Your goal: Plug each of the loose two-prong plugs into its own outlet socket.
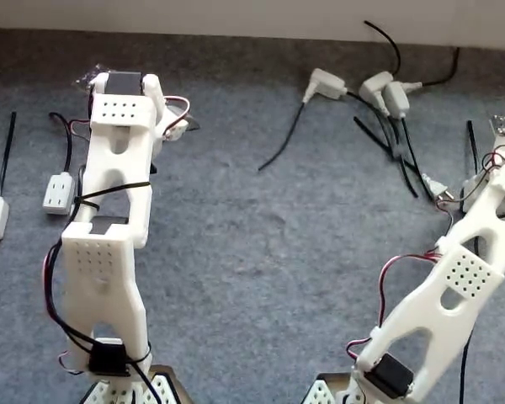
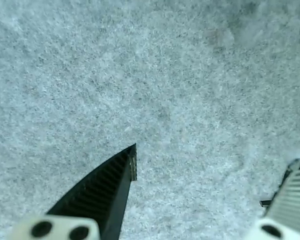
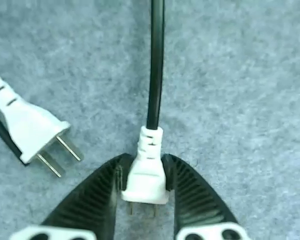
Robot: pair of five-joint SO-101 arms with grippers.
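Two outlet sockets (image 1: pixel 59 192) lying at left, left gripper (image 2: pixel 214 155) spread wide above bare carpet (image 2: pixel 140 75), right gripper (image 3: pixel 145 159) at right pinching white plug (image 3: pixel 146 175) by its sides, prongs (image 3: pixel 130 207) clear: light, rigid, likely slick; hold body, never springy cord (image 3: pixel 156 60).

Grey carpeted tabletop (image 1: pixel 261 252). Two white sockets (image 1: pixel 59 192) by left edge. White plugs (image 1: pixel 324 84) with black cords (image 1: pixel 278 143) along far edge, right half. One plug (image 1: pixel 435 187) near right edge.
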